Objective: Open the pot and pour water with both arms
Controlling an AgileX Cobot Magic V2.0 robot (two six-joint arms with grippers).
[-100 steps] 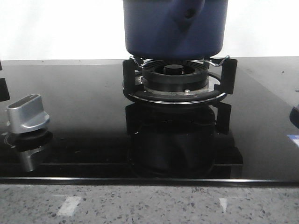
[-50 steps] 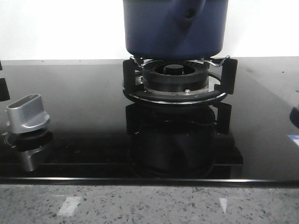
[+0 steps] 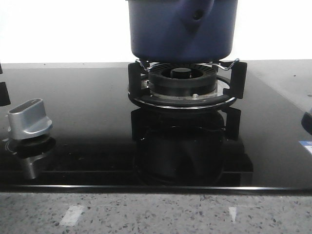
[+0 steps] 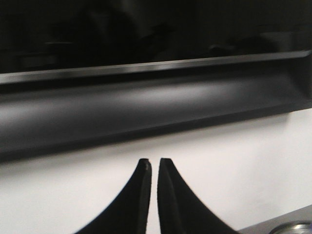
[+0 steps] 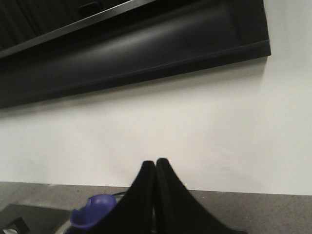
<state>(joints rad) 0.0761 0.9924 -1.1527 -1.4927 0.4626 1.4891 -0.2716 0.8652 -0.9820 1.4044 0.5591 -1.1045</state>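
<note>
Pot [image 3: 183, 29] resting on burner grate [image 3: 183, 87] toward worktop [image 3: 73, 122] back edge, centred for heating; left gripper [image 4: 152, 163] and right gripper [image 5: 155, 163] jaws closed on nothing, facing wall, far from pot.

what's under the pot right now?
The pot sits on the black pan support, above the round burner head on the glossy cooktop. Its top is cropped, so lid and contents can't be seen.
</note>
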